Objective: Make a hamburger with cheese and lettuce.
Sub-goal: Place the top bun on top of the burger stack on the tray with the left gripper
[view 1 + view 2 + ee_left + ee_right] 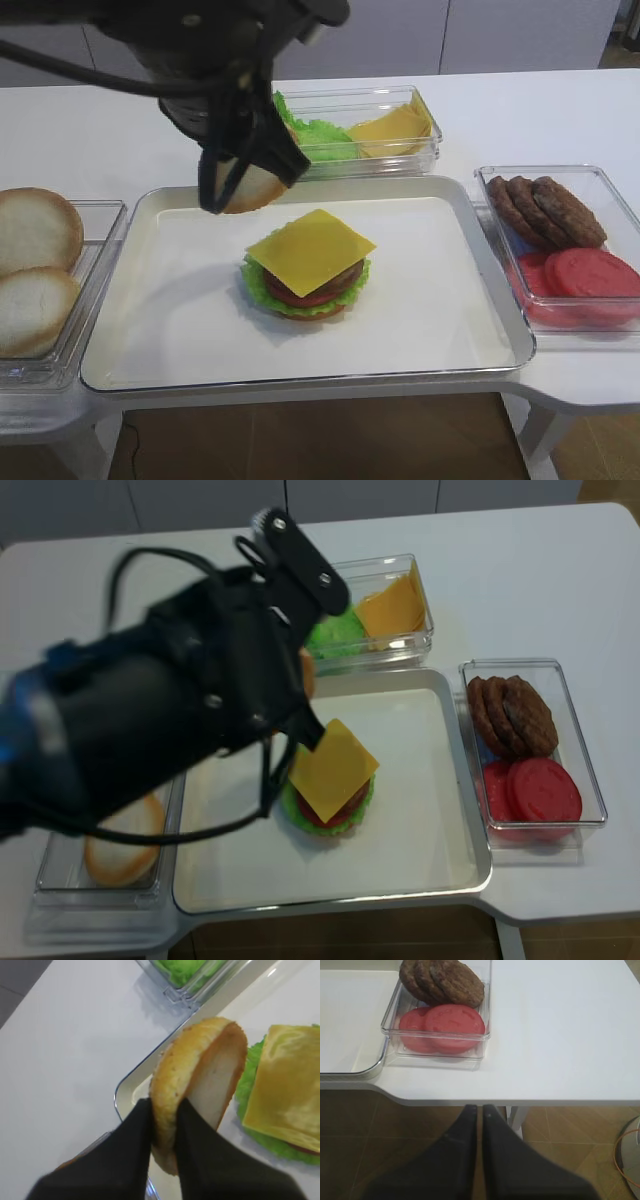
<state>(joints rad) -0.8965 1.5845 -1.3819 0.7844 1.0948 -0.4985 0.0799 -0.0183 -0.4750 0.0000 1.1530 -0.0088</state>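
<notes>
Center of the tray [180, 340] we see the hamburger [306, 272] stacked through lettuce [255, 288] and cheese [311, 250], left gripper [162, 1125] clamped on the top bun [200, 1085] up-left of it, right gripper [481, 1110] closed, empty; capping remains.

bare tray [180, 320] around hamburger [306, 275], bins [375, 130] crowd back, both sides

Loose patties [545, 207], tomato slices [590, 275]
</notes>
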